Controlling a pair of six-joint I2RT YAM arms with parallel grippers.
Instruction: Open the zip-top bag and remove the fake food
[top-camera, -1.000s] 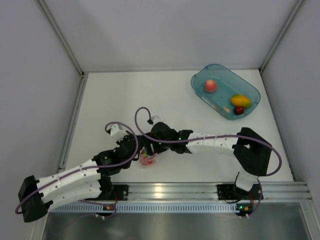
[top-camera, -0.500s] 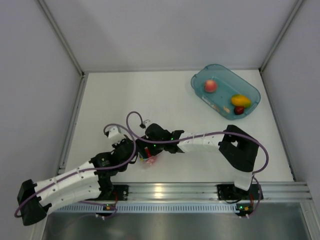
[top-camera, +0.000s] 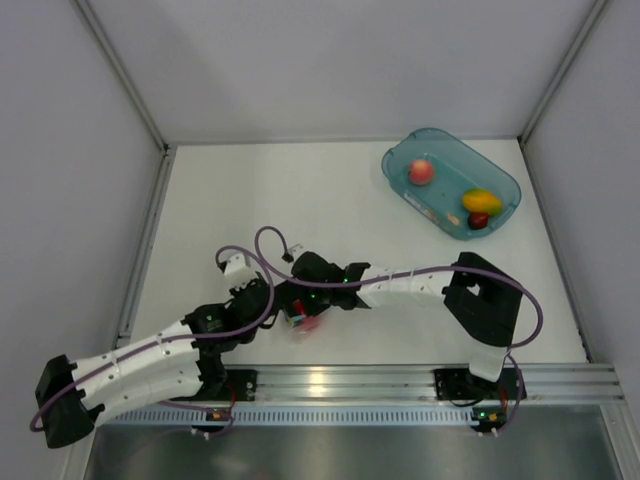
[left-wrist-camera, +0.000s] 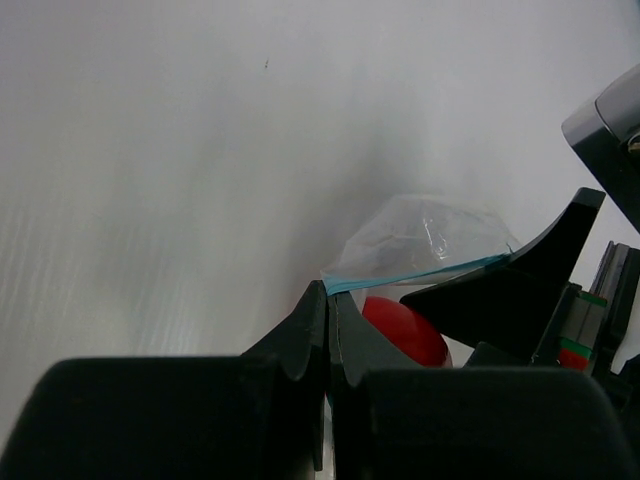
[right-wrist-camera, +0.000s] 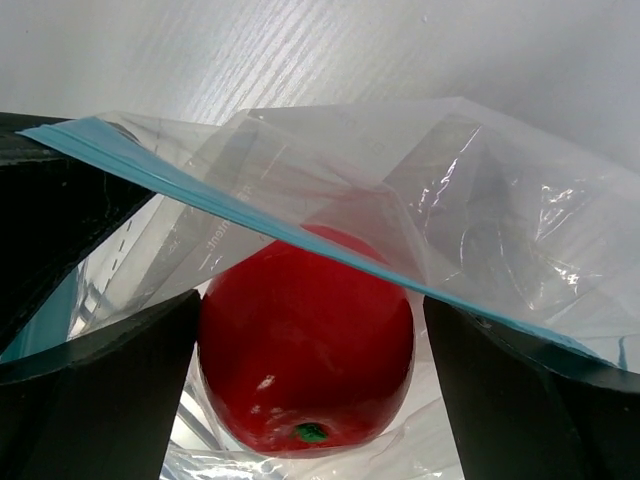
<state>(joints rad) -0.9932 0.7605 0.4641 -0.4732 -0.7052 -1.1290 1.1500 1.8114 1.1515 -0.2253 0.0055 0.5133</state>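
Note:
The zip-top bag (top-camera: 300, 326) lies near the table's front edge with the red tomato (top-camera: 309, 321) inside. In the left wrist view my left gripper (left-wrist-camera: 330, 300) is shut on the end of the bag's teal zip strip (left-wrist-camera: 420, 272), and the tomato (left-wrist-camera: 405, 330) shows just behind it. In the right wrist view my right gripper (right-wrist-camera: 310, 370) is open inside the bag's mouth (right-wrist-camera: 470, 230), its fingers (right-wrist-camera: 100, 390) on either side of the tomato (right-wrist-camera: 305, 350). The left finger touches it and the right finger stands a little off. In the top view both grippers, left (top-camera: 280, 308) and right (top-camera: 298, 303), meet at the bag.
A teal translucent tub (top-camera: 500, 183) stands at the back right with a pinkish peach (top-camera: 421, 172), a yellow-orange mango (top-camera: 481, 199) and a small dark red piece (top-camera: 478, 220) in it. Grey walls close in the table on three sides. A metal rail (top-camera: 400, 380) runs along the front.
My right arm has shifted slightly and its gripper has moved down into the bag around the tomato. My left gripper has stayed on the bag's edge, shifting only slightly.

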